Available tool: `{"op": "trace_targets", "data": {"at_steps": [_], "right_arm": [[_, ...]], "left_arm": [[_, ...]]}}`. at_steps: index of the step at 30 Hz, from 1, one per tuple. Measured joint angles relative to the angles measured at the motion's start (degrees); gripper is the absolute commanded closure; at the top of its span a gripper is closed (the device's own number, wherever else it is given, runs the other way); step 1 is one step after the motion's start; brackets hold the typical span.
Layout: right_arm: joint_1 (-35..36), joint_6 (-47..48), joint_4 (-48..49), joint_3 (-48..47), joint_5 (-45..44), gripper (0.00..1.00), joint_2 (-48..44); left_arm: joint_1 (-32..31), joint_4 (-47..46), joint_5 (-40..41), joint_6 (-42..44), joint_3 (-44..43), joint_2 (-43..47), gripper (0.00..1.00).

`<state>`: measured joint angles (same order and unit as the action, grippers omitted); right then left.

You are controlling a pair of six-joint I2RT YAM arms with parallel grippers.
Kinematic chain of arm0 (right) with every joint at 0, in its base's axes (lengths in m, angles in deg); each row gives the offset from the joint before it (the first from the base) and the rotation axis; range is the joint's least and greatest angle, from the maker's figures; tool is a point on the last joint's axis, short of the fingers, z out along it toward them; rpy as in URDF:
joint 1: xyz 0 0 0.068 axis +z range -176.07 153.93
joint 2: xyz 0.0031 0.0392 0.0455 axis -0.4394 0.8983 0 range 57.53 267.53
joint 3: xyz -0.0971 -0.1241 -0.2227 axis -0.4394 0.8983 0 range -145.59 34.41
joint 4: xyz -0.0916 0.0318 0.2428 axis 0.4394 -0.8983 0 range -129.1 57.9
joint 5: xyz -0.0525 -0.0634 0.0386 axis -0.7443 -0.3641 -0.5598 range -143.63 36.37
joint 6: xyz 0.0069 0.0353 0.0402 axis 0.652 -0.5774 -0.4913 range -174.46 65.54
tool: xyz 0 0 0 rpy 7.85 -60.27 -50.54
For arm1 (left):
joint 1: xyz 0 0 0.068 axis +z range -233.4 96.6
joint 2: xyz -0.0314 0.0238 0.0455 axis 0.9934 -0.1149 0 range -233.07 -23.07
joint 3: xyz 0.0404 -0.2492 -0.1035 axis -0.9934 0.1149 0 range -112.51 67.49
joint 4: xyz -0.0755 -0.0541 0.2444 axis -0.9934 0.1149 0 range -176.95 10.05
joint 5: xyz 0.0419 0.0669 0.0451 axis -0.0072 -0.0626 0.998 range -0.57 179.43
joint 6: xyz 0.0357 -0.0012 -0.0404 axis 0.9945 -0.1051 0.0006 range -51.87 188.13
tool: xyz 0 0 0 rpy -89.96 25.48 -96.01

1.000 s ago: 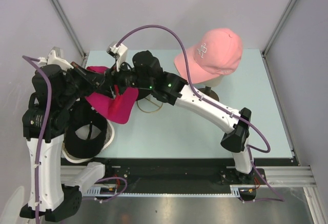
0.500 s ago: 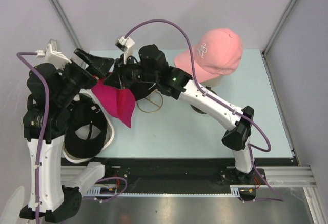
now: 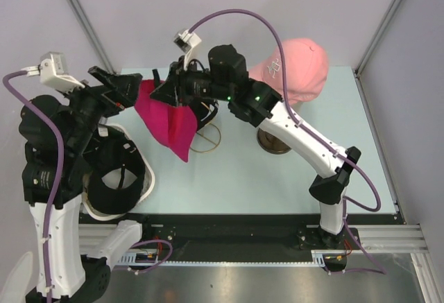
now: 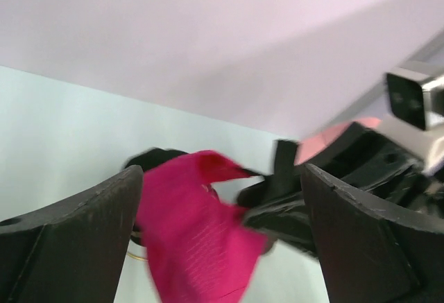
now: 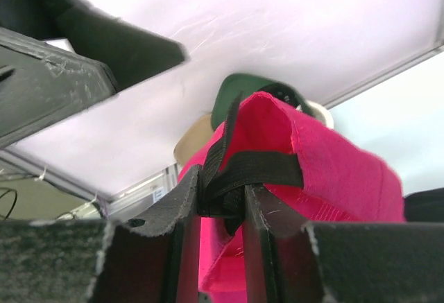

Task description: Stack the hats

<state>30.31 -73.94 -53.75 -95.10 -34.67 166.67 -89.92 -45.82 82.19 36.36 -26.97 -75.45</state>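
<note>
The magenta hat (image 3: 166, 119) hangs in the air over the table's left half, brim down. My right gripper (image 3: 171, 88) is shut on its black back strap (image 5: 258, 168), which is pinched between the fingers (image 5: 182, 209). My left gripper (image 3: 127, 89) stands wide open just left of the hat and apart from it; the hat (image 4: 201, 227) shows beyond its fingers (image 4: 76, 237). A light pink hat (image 3: 297, 67) sits on the mannequin head at the back right. A black hat (image 3: 116, 182) lies in the white basket (image 3: 147, 185). Another black hat (image 5: 244, 88) peeks out behind the magenta one.
A thin gold ring (image 3: 206, 143) lies on the table under the hanging hat. The mannequin's round base (image 3: 272, 141) stands right of it. The white basket sits at the near left, under my left arm. Grey walls close in the back and both sides.
My left gripper opened, let go of the magenta hat and rose. My right gripper closed on the strap and carried the hat up and to the right.
</note>
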Motion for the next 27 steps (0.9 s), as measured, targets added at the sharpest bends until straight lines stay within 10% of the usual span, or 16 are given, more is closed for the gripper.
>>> {"op": "trace_targets", "data": {"at_steps": [13, 27], "right_arm": [[-14.0, 0.0, -4.4, -2.3, 1.5, 1.00, -7.2], [-28.6, -7.3, -3.4, -0.3, 12.4, 1.00, -13.1]], "left_arm": [[-1.2, -0.2, 14.3, 8.7, -1.5, -3.8, 0.00], [-17.5, 2.5, 26.3, 14.4, -10.3, -20.9, 0.00]]}}
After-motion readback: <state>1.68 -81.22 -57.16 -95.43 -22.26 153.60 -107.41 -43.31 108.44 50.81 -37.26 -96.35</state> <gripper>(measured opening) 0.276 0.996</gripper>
